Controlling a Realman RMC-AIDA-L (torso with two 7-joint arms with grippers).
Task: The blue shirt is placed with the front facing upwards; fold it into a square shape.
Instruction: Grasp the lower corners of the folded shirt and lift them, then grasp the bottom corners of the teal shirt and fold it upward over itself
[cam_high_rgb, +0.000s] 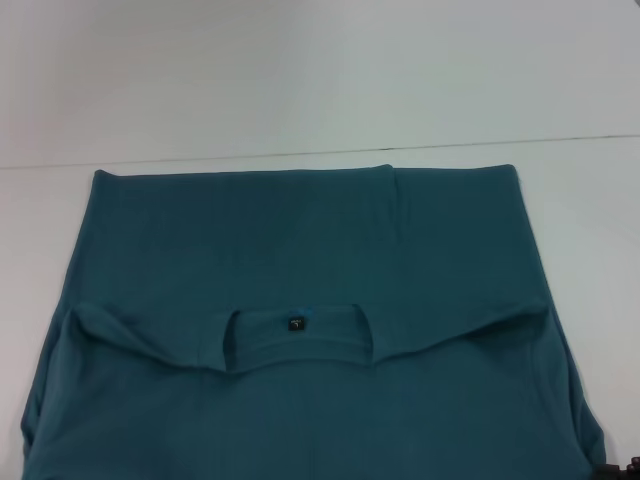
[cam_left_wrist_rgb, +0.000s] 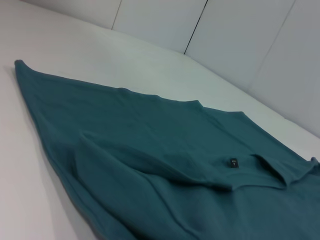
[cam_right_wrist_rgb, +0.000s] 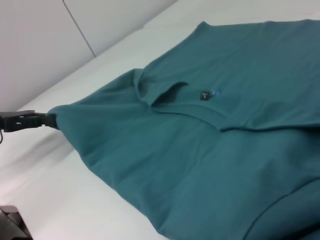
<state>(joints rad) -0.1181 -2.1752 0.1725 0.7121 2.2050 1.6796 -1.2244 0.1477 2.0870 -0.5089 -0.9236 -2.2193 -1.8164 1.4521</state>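
The blue shirt (cam_high_rgb: 300, 260) lay spread on the white table (cam_high_rgb: 300, 80), collar and black tag (cam_high_rgb: 295, 324) showing mid-cloth, with a fold already laid over. In the right wrist view a dark gripper (cam_right_wrist_rgb: 30, 121) appeared pinched on the shirt's edge; it belonged to the left arm. Risk: uneven pulling would likely skew the fold or bunch the sleeves.

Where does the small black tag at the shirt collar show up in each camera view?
Head view: the black tag sits just below the middle, inside the collar opening.
Left wrist view: tag lower right.
Right wrist view: tag above centre.
Shared landmark: the collar of the blue shirt.
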